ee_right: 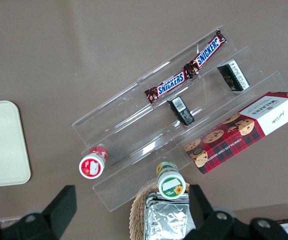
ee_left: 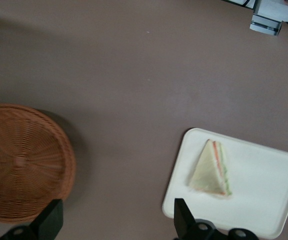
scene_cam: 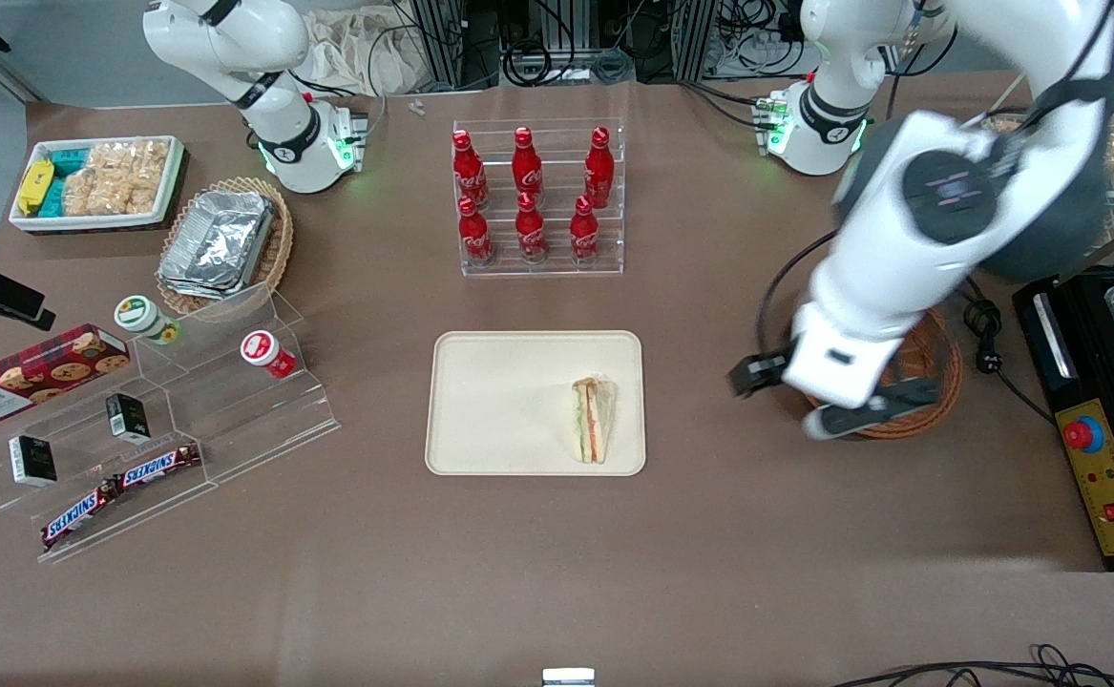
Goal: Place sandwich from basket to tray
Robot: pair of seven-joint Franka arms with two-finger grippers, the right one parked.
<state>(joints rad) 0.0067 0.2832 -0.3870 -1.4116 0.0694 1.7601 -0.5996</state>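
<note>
The sandwich (scene_cam: 593,420) (ee_left: 211,170) lies flat on the cream tray (scene_cam: 509,401) (ee_left: 264,200), close to the tray's edge toward the working arm's end. The reddish-brown wicker basket (scene_cam: 938,382) (ee_left: 19,160) sits beside the tray, and the part of it that shows is empty; in the front view the arm covers most of it. My left gripper (scene_cam: 857,412) (ee_left: 116,217) hangs high over the basket's rim nearest the tray. It is open, with nothing but bare table showing between its fingers.
A clear rack of red cola bottles (scene_cam: 537,196) stands farther from the front camera than the tray. A black appliance (scene_cam: 1110,420) and a cable (scene_cam: 986,353) lie at the working arm's end. An acrylic snack shelf (scene_cam: 165,420) and foil trays (scene_cam: 222,243) are toward the parked arm's end.
</note>
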